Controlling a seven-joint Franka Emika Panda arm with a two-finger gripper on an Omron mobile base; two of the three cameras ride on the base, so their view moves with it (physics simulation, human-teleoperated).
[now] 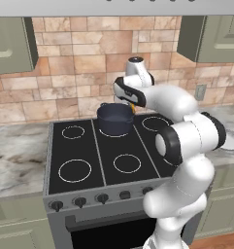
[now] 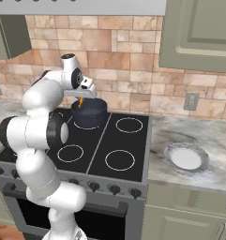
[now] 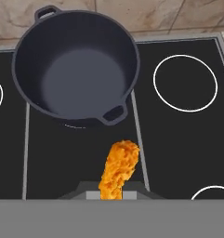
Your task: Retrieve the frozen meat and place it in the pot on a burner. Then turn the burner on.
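While the meat hangs above the stove, the scene reads as follows, largest thing first.

Cooktop: black glass cooktop (image 1: 89,151) with white ring markings, set in a marble counter before a tan brick wall.

Arm: white, reaching over the stove toward the back middle.

Pot: dark navy pot (image 3: 76,69) with two small side handles, standing on the back middle burner (image 3: 74,126) (a sliver of its white ring peeks out under the pot's near edge); the inside looks empty.

Knobs: a row of dark knobs (image 1: 79,201) along the stove front, none touched by the arm.

Gripper: gripper (image 3: 114,194) clamped on the meat, its tips hidden behind it.

Meat: orange, crumbly frozen meat (image 3: 119,168) held above the glass, just short of the pot's near handle, not yet over the opening.

Progress: retrieval looks done; dropping the meat into the pot and turning the burner on remain.
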